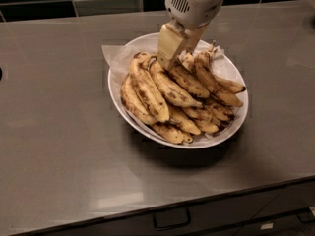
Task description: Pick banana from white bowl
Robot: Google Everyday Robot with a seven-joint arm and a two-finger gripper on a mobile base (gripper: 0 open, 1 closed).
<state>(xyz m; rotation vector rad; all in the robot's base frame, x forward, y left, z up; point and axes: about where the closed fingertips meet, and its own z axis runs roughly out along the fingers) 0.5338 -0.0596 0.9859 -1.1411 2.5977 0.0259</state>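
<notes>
Grey countertop (64, 146), white bowl (197, 144) on it, pincer (166, 63) above

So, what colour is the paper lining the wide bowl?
White crinkled paper, camera view; beige pincer among mottled bananas.

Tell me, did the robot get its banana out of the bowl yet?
Not yet. Reaching looks done: the gripper is down at the long brown-mottled yellow banana. Grabbing seems in hand. Left: lifting it out of the wide white bowl.

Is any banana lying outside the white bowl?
No, all bananas lie inside the white bowl, where the gripper reaches down at the pile's rear.
</notes>
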